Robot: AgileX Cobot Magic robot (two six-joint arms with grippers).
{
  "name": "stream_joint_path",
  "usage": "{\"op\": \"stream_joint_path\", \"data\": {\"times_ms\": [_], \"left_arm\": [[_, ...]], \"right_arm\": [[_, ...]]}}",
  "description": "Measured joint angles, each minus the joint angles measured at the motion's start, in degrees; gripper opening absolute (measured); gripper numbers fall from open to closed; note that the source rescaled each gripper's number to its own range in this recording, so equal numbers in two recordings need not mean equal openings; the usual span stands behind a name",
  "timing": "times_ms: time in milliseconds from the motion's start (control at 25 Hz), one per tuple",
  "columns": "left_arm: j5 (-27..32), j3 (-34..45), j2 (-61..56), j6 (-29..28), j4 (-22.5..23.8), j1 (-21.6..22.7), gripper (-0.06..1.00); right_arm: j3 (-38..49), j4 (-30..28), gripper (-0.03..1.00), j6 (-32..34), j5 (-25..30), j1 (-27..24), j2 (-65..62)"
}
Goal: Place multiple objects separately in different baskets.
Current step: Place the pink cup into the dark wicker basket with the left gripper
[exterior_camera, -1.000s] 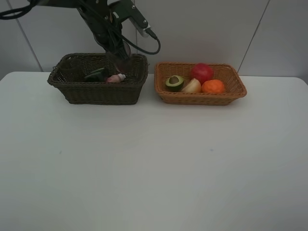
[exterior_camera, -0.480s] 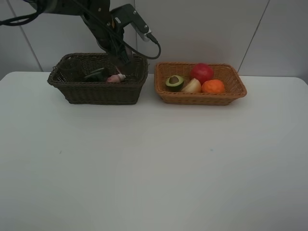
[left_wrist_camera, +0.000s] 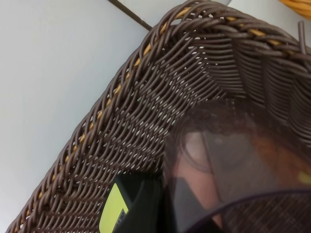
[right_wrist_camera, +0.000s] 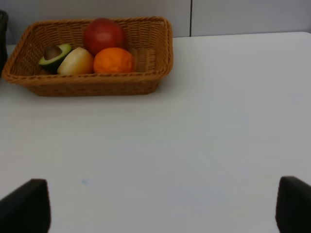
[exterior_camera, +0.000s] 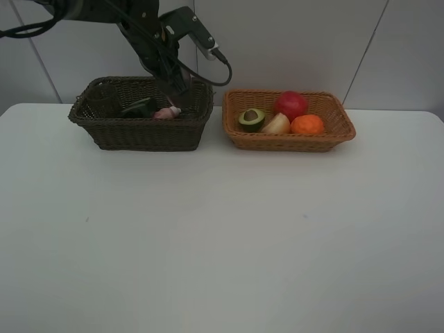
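Exterior high: I see the left arm's fingers (exterior_camera: pixel 179 84) down in the dark basket (exterior_camera: pixel 149 132), tabletop's back-left; fruit fills the tan basket (exterior_camera: pixel 288 141).
Left wrist: I see a translucent cup (left_wrist_camera: pixel 233 170) close-up, fingers clamped on it.
Right wrist: fingers (right_wrist_camera: pixel 155 206) apart above bare tabletop (right_wrist_camera: pixel 194 145).

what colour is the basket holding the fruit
Light orange-tan woven wicker basket, clearest in the right wrist view.
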Motion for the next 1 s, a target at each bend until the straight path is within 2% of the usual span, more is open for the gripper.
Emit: {"op": "stream_joint_path", "data": {"times_ms": [160, 240, 360, 480, 560, 600, 760, 1000], "left_arm": [[0.0, 0.0, 0.0, 0.0, 0.0, 0.0, 0.02], [0.0, 0.0, 0.0, 0.0, 0.0, 0.0, 0.08], [0.0, 0.0, 0.0, 0.0, 0.0, 0.0, 0.34], [-0.1, 0.0, 0.0, 0.0, 0.0, 0.0, 0.72], [-0.7, 0.0, 0.0, 0.0, -0.1, 0.0, 0.88], [-0.9, 0.0, 0.0, 0.0, -0.2, 0.0, 0.93], [-0.9, 0.0, 0.0, 0.0, -0.5, 0.0, 0.98], [-0.4, 0.0, 0.0, 0.0, -0.9, 0.0, 0.98]], "right_arm": [[0.0, 0.0, 0.93, 0.0, 0.0, 0.0, 0.0], [0.0, 0.0, 0.93, 0.0, 0.0, 0.0, 0.0], [0.0, 0.0, 0.93, 0.0, 0.0, 0.0, 0.0], [0.0, 0.0, 0.93, 0.0, 0.0, 0.0, 0.0], [0.0, 0.0, 0.93, 0.0, 0.0, 0.0, 0.0], [0.0, 0.0, 0.93, 0.0, 0.0, 0.0, 0.0], [0.0, 0.0, 0.93, 0.0, 0.0, 0.0, 0.0], [0.0, 0.0, 0.93, 0.0, 0.0, 0.0, 0.0]]}}
